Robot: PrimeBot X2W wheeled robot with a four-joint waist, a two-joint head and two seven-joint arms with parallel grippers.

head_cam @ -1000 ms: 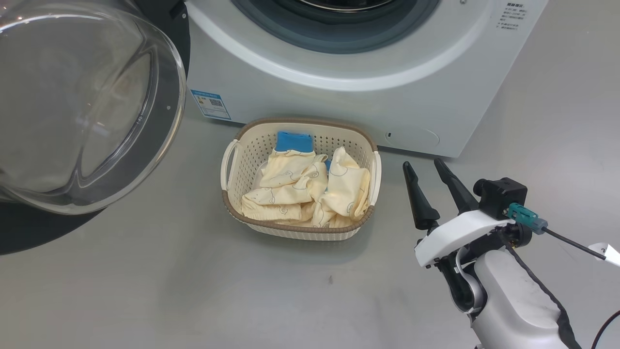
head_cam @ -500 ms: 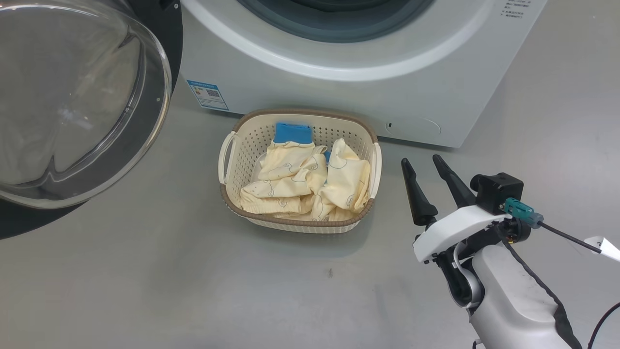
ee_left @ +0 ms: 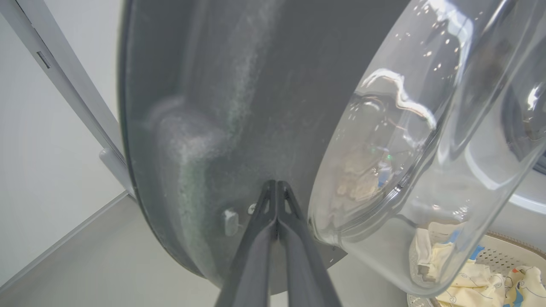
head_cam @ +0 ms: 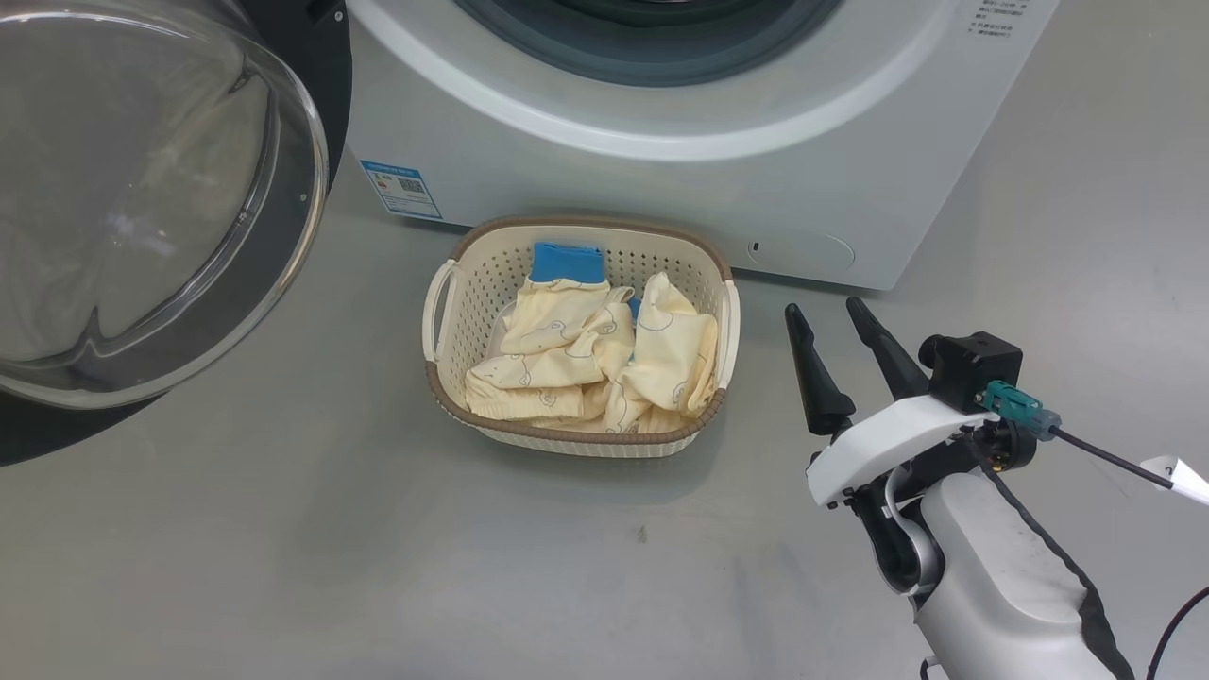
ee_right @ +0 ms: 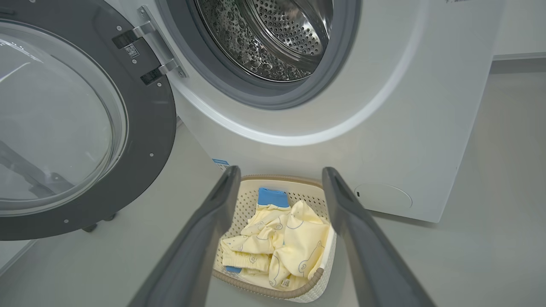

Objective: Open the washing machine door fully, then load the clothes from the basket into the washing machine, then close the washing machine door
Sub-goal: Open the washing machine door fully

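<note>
Several pale yellow clothes point(head_cam: 590, 354) with blue cuffs lie heaped in the basket point(head_cam: 586, 225), which sits on the grey floor point(head_cam: 378, 529) just in front of the washing machine point(head_cam: 661, 179). The washing machine door point(ee_right: 149, 128) stands swung open at the machine's left, and the steel drum point(ee_right: 273, 38) shows. In front of the machine, right of the basket, the right gripper point(head_cam: 822, 307) hovers, spread and holding nothing. The left gripper point(ee_left: 275, 187) is clenched on nothing, tips at the door's dark rim.

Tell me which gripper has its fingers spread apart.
The right gripper: its fingers stand wide apart, beside the basket. The left gripper has its fingers pressed together by the washing machine door.
</note>
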